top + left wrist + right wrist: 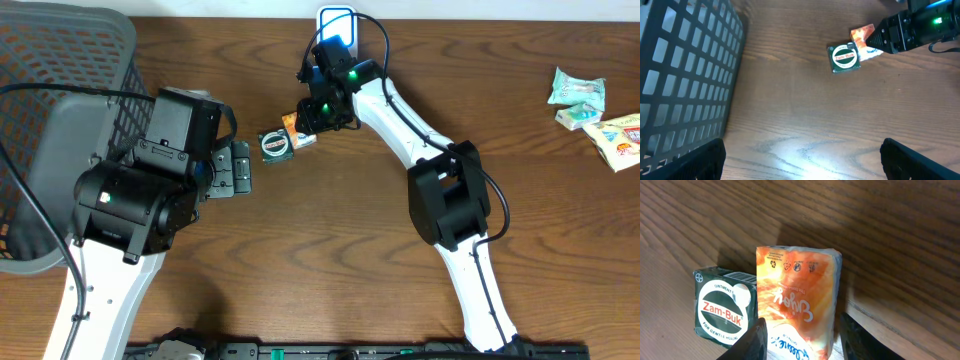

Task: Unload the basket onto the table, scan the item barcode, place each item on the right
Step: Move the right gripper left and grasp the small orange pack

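Note:
An orange tissue packet [797, 290] lies on the wooden table beside a small green Zam-Buk box [722, 305]. My right gripper [802, 340] has one finger on each side of the packet, not yet closed on it. From overhead, the right gripper [318, 112] is over the packet [300, 130], with the box [274, 144] just to its left. A barcode shows on the Zam-Buk box. My left gripper [801, 160] stands wide open over bare wood, well short of the box [844, 58] and the packet [863, 36]. In the overhead view the left gripper [235, 167] is left of both items.
A dark mesh basket [60, 60] fills the far left and rises close beside the left arm [685, 75]. A white and blue device [337, 25] sits at the table's back edge behind the right gripper. Snack packets [578, 92] [620, 138] lie at the far right.

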